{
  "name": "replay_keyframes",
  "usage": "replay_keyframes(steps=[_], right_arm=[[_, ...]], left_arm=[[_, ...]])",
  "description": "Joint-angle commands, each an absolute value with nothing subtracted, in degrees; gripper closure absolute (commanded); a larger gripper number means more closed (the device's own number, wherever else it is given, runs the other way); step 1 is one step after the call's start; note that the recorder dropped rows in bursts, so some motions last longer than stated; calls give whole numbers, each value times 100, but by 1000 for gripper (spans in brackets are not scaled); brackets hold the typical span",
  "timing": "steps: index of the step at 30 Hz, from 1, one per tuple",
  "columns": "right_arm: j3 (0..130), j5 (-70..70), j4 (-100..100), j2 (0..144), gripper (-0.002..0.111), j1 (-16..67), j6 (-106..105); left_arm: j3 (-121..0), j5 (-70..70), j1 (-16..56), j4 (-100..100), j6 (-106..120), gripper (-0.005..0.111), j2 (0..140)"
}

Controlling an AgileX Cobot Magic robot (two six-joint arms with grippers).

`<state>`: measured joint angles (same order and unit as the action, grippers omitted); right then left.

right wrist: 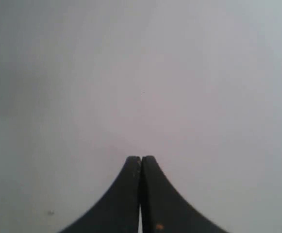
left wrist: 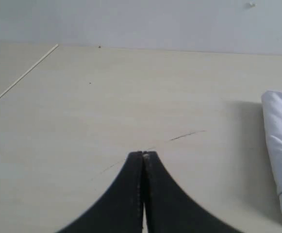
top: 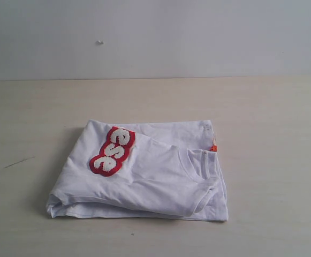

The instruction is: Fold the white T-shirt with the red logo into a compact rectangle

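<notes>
As left gripper [left wrist: 144, 154], right gripper [right wrist: 141, 158] pinch together, white T-shirt [top: 155, 179] lies on beige tbl [top: 37, 118].

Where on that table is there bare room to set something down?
The table is bare on both sides of the white T-shirt and in the wide band between it and the wall. In front only a narrow strip shows. The folded shirt in the middle is the one taken spot.

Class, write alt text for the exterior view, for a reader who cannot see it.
A white T-shirt lies folded into a rough rectangle on a pale table, its red logo facing up. The collar and an orange tag show at its right.
</notes>
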<state>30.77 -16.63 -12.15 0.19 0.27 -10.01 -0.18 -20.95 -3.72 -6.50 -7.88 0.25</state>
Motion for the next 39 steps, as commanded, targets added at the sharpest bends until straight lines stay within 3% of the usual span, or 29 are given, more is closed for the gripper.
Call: replay_keyframes(steps=[1, 12, 29, 39], right_arm=[[2949, -1703, -685, 0, 108, 0, -1048], [2252, -895, 64, 0, 108, -597, -985], [507, 228, 913, 0, 108, -597, 52], [0, -267, 614, 0, 108, -597, 150]], left_arm=[[0, -2053, -341, -662, -780, 107, 0], [0, -2053, -341, -662, -780, 107, 0], [0, -2053, -341, -662, -771, 107, 0], [0, -2053, -341, -662, -771, 107, 0]])
